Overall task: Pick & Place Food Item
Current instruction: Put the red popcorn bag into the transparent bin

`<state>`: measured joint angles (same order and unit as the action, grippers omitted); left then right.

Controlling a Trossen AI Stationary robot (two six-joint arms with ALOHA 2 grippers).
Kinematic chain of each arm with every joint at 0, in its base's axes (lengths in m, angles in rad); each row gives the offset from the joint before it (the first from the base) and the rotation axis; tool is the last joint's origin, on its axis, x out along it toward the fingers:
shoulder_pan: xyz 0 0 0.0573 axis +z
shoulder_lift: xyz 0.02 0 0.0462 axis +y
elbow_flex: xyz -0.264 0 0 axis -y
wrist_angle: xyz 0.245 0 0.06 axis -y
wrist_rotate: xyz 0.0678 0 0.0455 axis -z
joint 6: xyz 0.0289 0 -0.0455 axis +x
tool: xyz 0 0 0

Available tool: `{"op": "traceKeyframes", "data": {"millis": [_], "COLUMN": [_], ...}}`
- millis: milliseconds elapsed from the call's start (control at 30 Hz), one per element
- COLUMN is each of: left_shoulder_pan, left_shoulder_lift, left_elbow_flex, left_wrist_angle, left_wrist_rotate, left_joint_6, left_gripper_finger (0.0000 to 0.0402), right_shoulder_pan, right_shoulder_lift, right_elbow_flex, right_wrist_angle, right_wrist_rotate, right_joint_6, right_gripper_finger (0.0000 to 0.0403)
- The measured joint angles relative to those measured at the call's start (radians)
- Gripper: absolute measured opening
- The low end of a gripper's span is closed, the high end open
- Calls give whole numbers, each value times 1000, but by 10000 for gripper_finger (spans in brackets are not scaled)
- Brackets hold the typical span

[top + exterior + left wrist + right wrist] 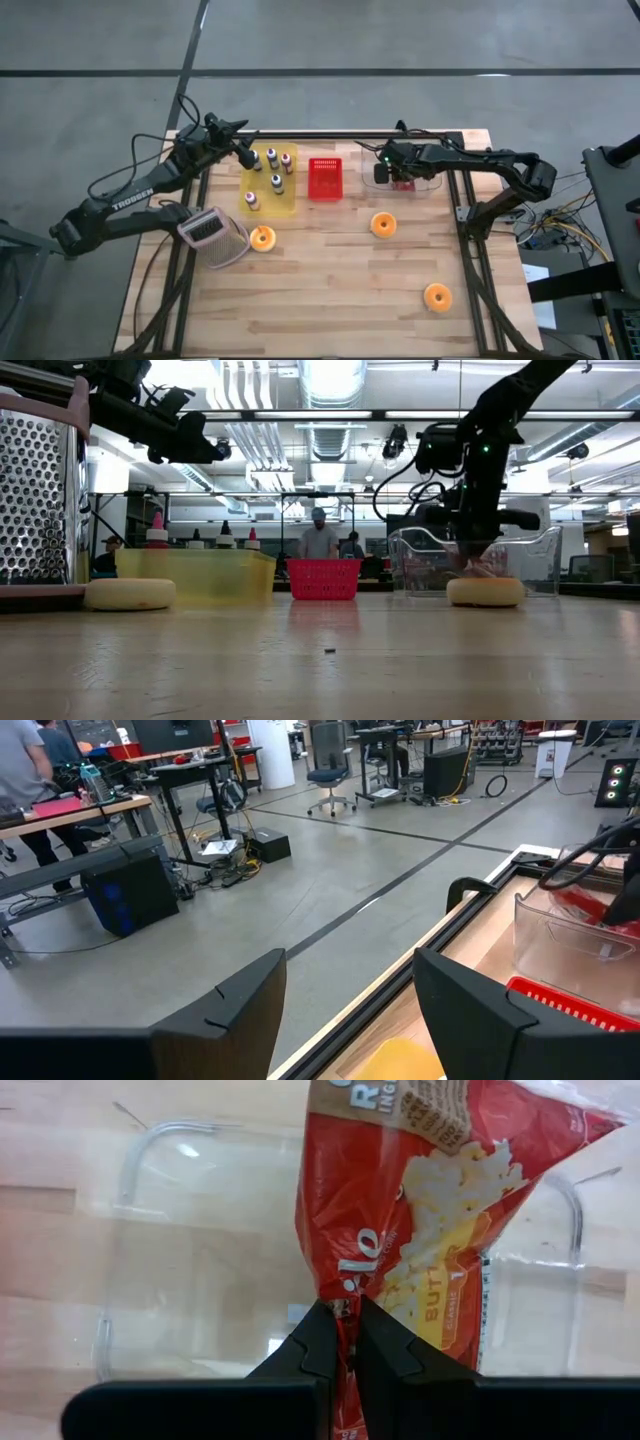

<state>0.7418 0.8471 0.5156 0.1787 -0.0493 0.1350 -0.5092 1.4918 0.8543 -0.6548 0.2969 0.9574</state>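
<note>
A red popcorn bag hangs inside a clear plastic bin at the table's far right, held by my right gripper, which is shut on it. In the high view the gripper stands over the bin, and a bit of the red bag shows under it. My left gripper is open and empty, raised above the far left of the table, over the yellow tray. My right gripper pinches the bag between its two fingers at a crumpled edge. The fingers come from above, pointing down into the bin. The bag hangs below them inside the bin walls; I cannot tell whether its lower end touches the bin's floor.
A red basket stands between the bin and the yellow tray, which holds several small bottles. A metal grater lies at the left. Three orange round food items lie on the wood. People stand in the room behind.
</note>
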Motion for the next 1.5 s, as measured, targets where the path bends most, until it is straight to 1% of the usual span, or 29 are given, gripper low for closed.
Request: {"op": "traceKeyframes", "data": {"millis": [100,300,567,767,1067,1500], "left_shoulder_pan": [0,0,0,0,0,0], "left_shoulder_lift": [0,0,0,0,0,0], "left_elbow_flex": [0,0,0,0,0,0], "left_wrist_angle": [0,0,0,0,0,0], "left_wrist_rotate": [0,0,0,0,0,0], "left_joint_6": [0,0,0,0,0,0], "left_gripper_finger": [223,223,223,223,223,223], "right_shoulder_pan": [-5,-5,-4,-5,-3,-3], "right_shoulder_lift": [0,0,0,-2,-2,0], "right_elbow_flex": [-28,-78,-118,-193,-221,-222], "right_wrist_angle": [36,127,166,292,343,386], "right_wrist_rotate": [-24,-27,-39,-58,-35,-38], "right_joint_6": [21,56,79,89,85,81], "right_gripper_finger": [13,13,13,13,14,74]}}
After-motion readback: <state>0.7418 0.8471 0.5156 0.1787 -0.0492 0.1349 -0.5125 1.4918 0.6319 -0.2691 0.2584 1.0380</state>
